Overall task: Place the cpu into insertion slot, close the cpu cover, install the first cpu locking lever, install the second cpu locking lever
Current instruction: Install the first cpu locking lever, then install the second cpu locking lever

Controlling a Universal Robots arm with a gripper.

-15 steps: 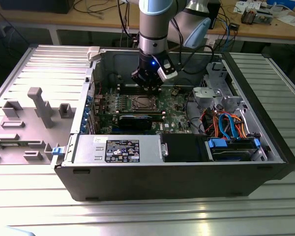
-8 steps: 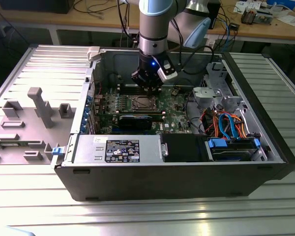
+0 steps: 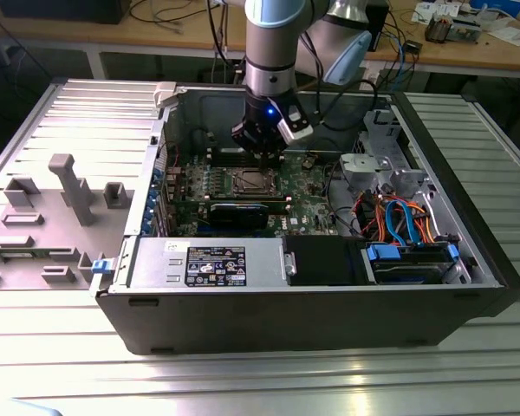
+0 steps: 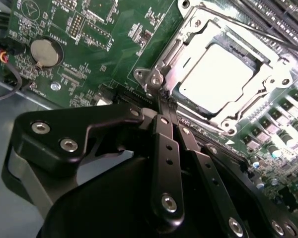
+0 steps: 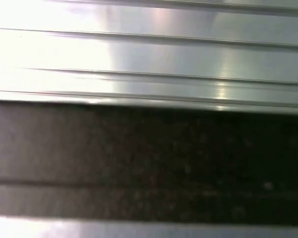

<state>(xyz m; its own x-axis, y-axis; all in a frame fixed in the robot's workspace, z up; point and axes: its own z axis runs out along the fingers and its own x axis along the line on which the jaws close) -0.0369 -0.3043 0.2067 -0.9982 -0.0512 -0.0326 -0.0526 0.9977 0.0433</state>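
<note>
The cpu [image 4: 216,77] lies flat in the insertion slot [image 4: 175,45], its silver top showing through the window of the cpu cover [image 4: 273,64], which is down around it. My gripper [image 4: 162,101] has its two black fingers [image 4: 166,144] pressed together, tips at the socket's near corner beside a bent metal lever end [image 4: 155,79]. In the exterior view the gripper [image 3: 264,154] hangs inside the open computer case, just above and behind the slot [image 3: 251,180] on the green board.
A grey power supply [image 3: 210,263] and a black box [image 3: 321,260] line the case's front. Orange and blue cables [image 3: 399,217] and a drive bay [image 3: 412,260] fill the right. A coin battery [image 4: 43,52] sits on the board. A grey fixture [image 3: 69,186] stands on the left.
</note>
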